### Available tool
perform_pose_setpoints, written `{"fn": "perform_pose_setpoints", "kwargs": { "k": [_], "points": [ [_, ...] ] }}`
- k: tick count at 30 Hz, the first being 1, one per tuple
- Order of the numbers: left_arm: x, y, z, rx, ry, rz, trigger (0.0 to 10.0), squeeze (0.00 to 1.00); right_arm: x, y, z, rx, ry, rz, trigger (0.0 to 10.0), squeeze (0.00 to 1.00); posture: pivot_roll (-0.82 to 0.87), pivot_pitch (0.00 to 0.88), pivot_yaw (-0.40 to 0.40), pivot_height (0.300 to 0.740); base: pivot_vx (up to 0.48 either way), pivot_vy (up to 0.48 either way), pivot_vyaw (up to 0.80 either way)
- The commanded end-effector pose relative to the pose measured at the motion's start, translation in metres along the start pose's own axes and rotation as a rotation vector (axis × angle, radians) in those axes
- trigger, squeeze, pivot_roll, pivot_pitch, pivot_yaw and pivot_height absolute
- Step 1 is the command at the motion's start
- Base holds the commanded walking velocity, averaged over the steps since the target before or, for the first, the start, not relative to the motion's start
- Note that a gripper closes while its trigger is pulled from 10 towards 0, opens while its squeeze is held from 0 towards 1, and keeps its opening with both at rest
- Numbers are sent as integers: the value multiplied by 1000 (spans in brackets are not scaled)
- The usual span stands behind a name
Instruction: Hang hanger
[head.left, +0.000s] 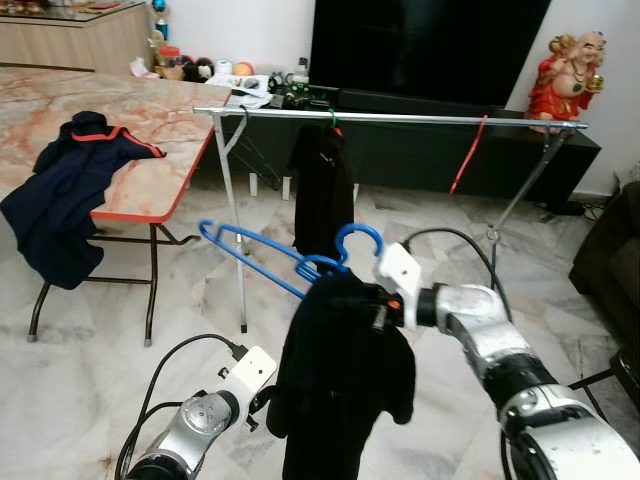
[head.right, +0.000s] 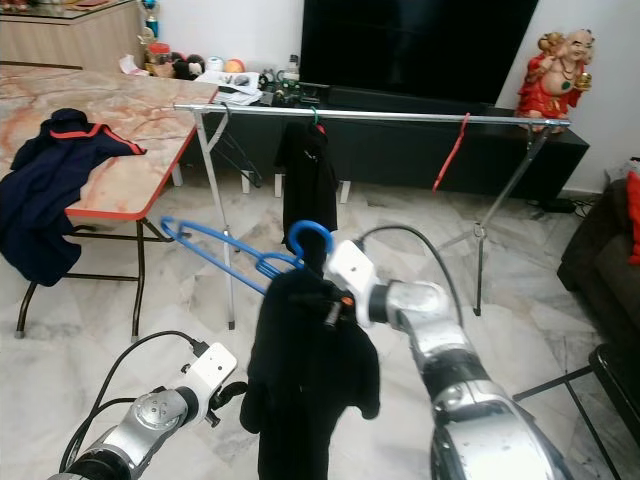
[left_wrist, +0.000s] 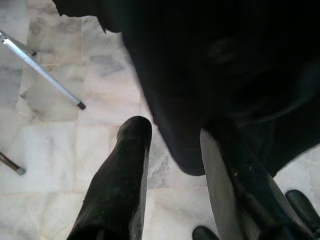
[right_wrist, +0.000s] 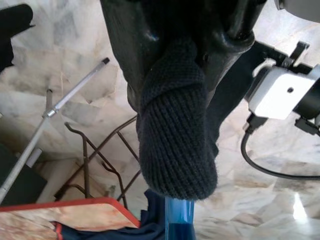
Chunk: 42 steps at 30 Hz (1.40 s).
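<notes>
Hanger (head.left: 290, 262), blue, is held up over the marble floor (head.left: 90, 380) in front of the clothes rail (head.left: 400, 118), with a black garment (head.left: 340, 380) draped from it. Far left, a navy jacket (head.left: 65, 190) hangs off the edge of the counter (head.left: 150, 130). Low down, the left pincer (left_wrist: 165, 170) has its fingers spread apart, one finger touching the garment's lower edge. Further right, the right pincer (head.left: 382, 303) is clenched on the hanger at the garment's collar. Behind, a black shirt (head.left: 320, 185) hangs on the rail, with a statue (head.left: 565, 75) far right.
</notes>
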<state>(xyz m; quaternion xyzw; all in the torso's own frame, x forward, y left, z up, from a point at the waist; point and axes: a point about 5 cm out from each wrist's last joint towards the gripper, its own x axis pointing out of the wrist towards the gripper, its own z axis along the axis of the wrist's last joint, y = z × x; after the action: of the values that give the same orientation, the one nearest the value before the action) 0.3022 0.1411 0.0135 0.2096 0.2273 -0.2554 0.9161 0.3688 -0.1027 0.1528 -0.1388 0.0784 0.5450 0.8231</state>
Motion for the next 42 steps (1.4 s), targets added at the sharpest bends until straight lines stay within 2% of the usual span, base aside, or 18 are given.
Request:
{"fn": "perform_pose_setpoints", "kwargs": {
  "k": [1, 7, 19, 42],
  "points": [
    [1, 1, 6, 0, -30, -15, 10000, 0, 3, -5, 14, -32, -17, -10, 0, 0, 136, 0, -100, 740, 0, 0, 0],
    [1, 1, 6, 1, -28, -10, 10000, 0, 11, -2, 23, -37, -41, 2, 0, 0, 136, 0, -101, 740, 0, 0, 0],
    [2, 11, 7, -18, -4, 110, 10000, 0, 16, 2, 24, -44, -52, 24, 0, 0, 136, 0, -104, 740, 0, 0, 0],
    [4, 11, 8, -73, -15, 165, 10000, 0, 26, 8, 33, -46, -92, 59, 0, 0, 138, 0, -108, 740, 0, 0, 0]
  ]
}}
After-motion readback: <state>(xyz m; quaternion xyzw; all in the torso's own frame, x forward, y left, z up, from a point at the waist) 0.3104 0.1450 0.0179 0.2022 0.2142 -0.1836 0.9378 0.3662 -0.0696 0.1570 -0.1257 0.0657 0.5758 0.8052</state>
